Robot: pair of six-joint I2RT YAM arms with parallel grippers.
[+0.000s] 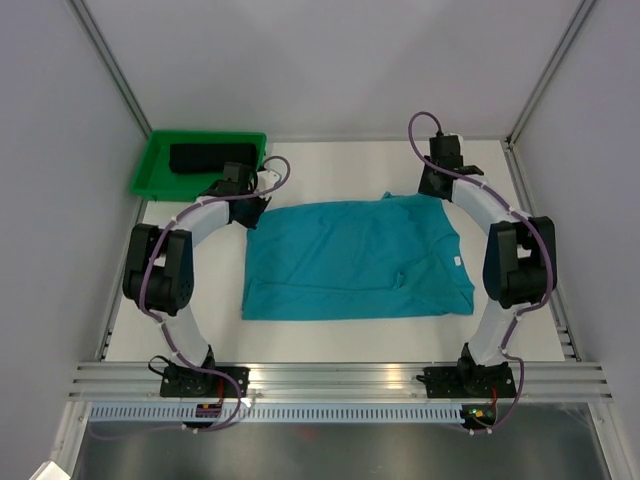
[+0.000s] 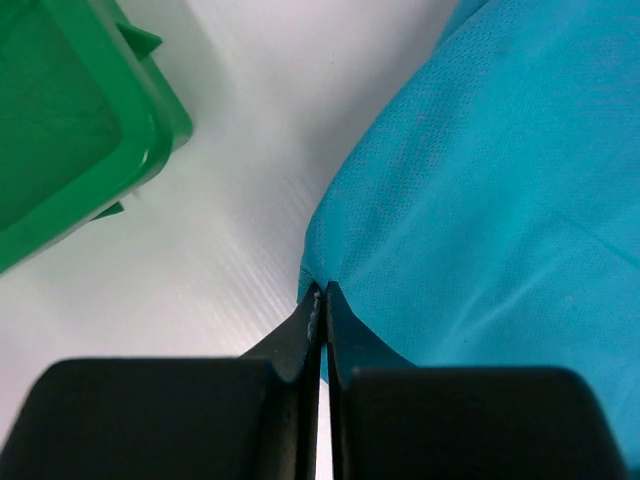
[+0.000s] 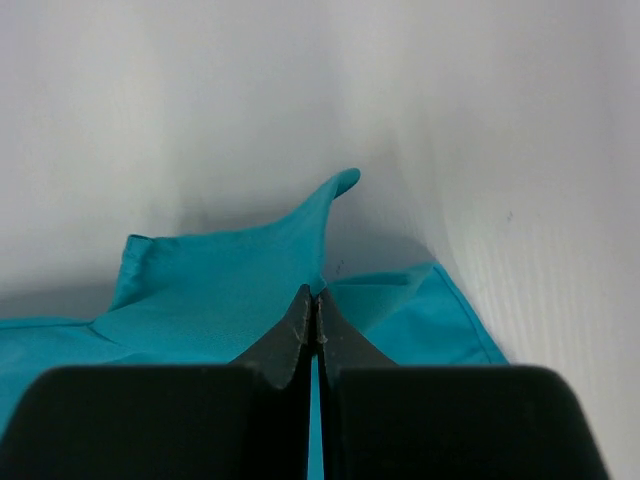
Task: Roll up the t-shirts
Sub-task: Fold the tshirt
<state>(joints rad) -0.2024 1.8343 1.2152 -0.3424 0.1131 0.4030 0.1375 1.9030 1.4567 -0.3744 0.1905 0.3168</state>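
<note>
A teal t-shirt (image 1: 355, 260) lies spread flat in the middle of the table. My left gripper (image 1: 252, 212) sits at its far left corner. In the left wrist view that gripper (image 2: 323, 290) is shut on the hem of the teal cloth (image 2: 480, 200). My right gripper (image 1: 430, 195) is at the shirt's far right corner. Seen from the right wrist, it (image 3: 314, 295) is shut on a pinch of teal fabric (image 3: 220, 280) that rises in a peak. A black t-shirt (image 1: 208, 157) lies rolled in the tray.
The green plastic tray (image 1: 155, 165) stands at the far left corner of the table, close to my left gripper; its rim (image 2: 150, 120) shows in the left wrist view. White enclosure walls (image 3: 520, 150) close in the table at the back and both sides.
</note>
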